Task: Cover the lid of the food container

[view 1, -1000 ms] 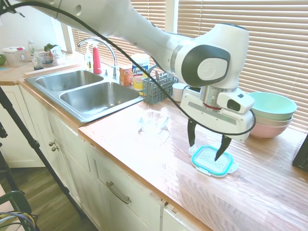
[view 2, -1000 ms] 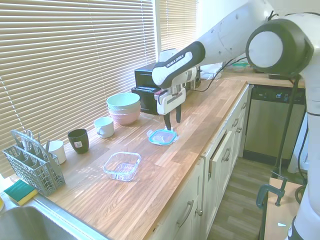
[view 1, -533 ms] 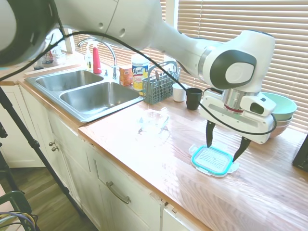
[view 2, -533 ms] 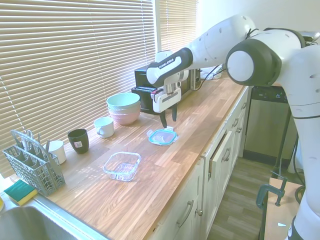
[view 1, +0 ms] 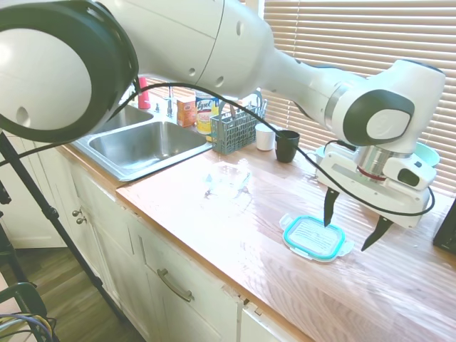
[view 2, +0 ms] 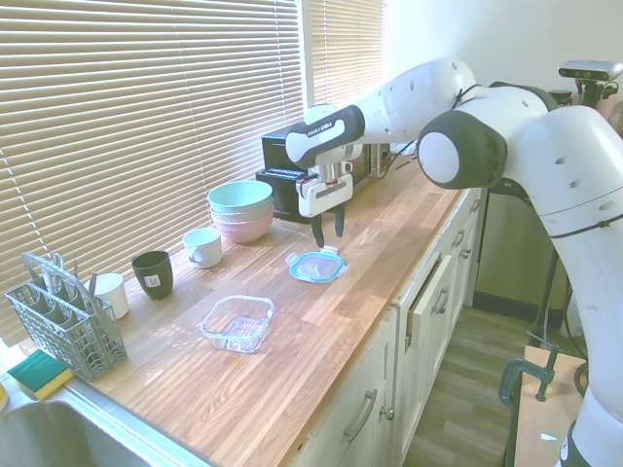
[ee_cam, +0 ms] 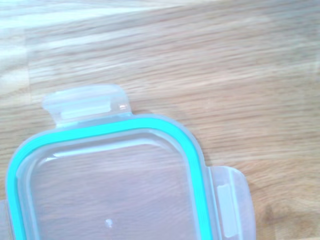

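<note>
The empty pincer (view 1: 354,226), fingers spread apart, has shifted off the lid (view 1: 313,237) toward the bowls (view 2: 240,208), leaving it flat on the desk (view 2: 370,253), well apart from the container (view 2: 238,322).

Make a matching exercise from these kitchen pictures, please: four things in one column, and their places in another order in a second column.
Things:
1. flat clear lid with a teal rim
2. shallow transparent food container
3. dark mug
4. mint bowl

Places:
A. stacked on the pink bowl
B. lying on the counter beside the open gripper
C. between two white mugs
D. open on the counter, nearer the grey cutlery basket

Pairs: 1-B, 2-D, 3-C, 4-A
</note>
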`<control>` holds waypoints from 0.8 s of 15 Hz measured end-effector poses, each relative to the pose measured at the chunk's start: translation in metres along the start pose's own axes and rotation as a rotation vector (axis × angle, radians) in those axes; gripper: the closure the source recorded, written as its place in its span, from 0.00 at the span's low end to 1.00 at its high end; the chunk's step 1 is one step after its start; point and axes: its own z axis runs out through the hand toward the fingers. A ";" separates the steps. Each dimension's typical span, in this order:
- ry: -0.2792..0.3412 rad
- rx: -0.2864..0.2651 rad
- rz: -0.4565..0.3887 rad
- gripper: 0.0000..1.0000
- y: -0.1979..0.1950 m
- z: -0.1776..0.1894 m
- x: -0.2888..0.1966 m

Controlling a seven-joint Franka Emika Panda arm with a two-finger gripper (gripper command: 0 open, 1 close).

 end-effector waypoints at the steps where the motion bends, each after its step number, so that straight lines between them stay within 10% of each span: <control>1: -0.010 0.004 0.003 0.00 0.000 0.003 0.003; 12: -0.116 0.048 0.029 0.00 -0.001 0.036 0.022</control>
